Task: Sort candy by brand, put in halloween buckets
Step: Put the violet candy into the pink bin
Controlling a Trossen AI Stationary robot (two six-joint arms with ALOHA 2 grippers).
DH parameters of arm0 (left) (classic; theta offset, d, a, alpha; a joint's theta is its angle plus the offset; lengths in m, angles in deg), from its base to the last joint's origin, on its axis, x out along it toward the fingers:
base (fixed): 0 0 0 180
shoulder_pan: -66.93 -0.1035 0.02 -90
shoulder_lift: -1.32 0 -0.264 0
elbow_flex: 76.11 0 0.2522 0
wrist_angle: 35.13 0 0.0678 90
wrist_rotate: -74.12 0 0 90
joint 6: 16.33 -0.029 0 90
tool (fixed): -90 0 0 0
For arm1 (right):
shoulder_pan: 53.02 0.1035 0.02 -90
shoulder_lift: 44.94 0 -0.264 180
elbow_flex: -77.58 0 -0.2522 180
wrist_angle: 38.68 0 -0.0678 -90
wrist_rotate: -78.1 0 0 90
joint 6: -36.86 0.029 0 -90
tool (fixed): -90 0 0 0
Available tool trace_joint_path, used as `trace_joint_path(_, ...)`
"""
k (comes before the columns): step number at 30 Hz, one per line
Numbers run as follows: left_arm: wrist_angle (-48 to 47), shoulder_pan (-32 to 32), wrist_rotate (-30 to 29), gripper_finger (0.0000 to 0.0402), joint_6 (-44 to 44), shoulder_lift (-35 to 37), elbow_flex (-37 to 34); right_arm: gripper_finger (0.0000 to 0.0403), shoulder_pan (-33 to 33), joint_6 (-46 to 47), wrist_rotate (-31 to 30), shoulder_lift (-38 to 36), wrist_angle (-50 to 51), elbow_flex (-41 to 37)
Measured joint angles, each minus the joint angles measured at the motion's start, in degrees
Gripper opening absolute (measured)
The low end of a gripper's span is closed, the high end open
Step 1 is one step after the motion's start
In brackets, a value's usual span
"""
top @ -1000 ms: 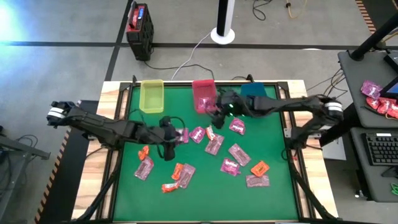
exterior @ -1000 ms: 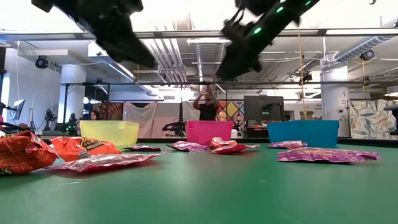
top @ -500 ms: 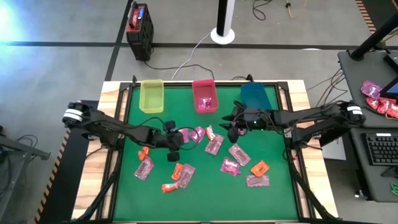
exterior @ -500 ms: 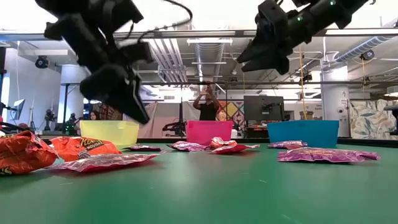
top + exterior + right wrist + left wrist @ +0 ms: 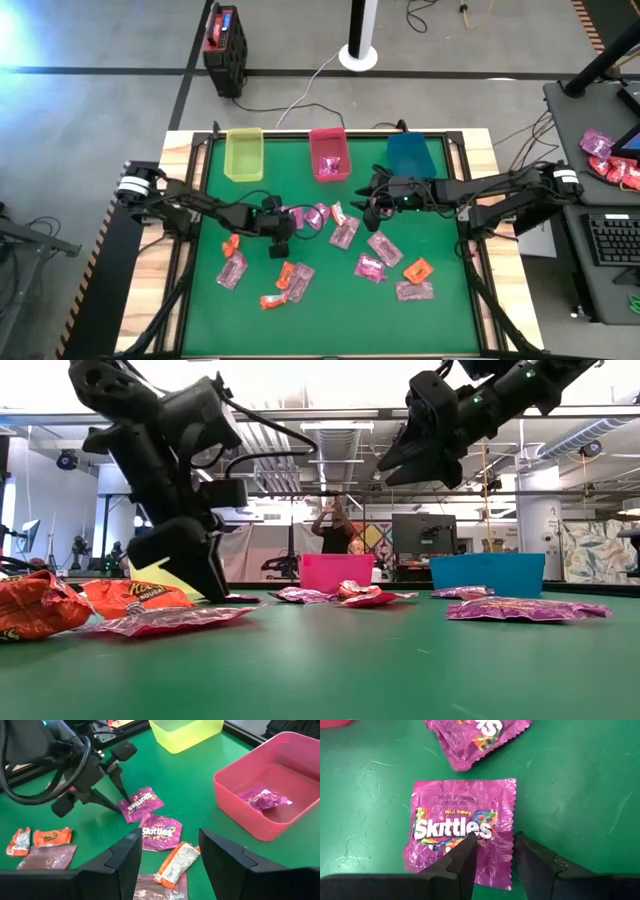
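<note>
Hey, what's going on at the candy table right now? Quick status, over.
Left gripper down on a purple Skittles packet, jaws open astride its edge. Right gripper open, empty, above the table. One packet in the pink bin. Nothing in the way.

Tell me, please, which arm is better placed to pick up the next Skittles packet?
Left: its claw is open, straddling the packet's edge; the right claw hovers empty, farther off.

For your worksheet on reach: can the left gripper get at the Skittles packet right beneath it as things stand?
Probably yes. The left gripper is open, one finger on each side of the Skittles packet, which lies flat on the green mat with nothing over it.
</note>
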Motion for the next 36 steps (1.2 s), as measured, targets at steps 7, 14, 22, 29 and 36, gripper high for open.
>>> trace_joint_path(7, 1.08, -0.40, 0.18, 0.0072, -1.48, -1.10, -0.09, 0.0190, 0.02, 0.00, 0.03, 0.00, -0.14, 0.00)
trace_joint_path(14, 0.16, -0.07, 0.02, 0.0005, -2.70, 1.38, -0.44, 0.0187, 0.36, -0.17, 0.12, 0.00, -0.11, 0.00)
trace_joint_path(22, 2.83, 2.48, 3.45, 0.0000, -3.39, 10.49, -0.46, 0.0184, 3.92, -7.87, 0.15, 1.25, -0.90, -0.01)
trace_joint_path(29, 9.49, 2.59, 9.51, 0.0000, -2.27, 17.64, -0.39, 0.0185, 8.00, -18.11, 0.37, 9.31, -14.14, 0.61)
trace_joint_path(36, 10.36, 2.59, 10.09, 0.0000, -1.84, 19.43, -0.35, 0.0185, 8.81, -20.24, 0.90, 18.15, -16.77, 5.76)
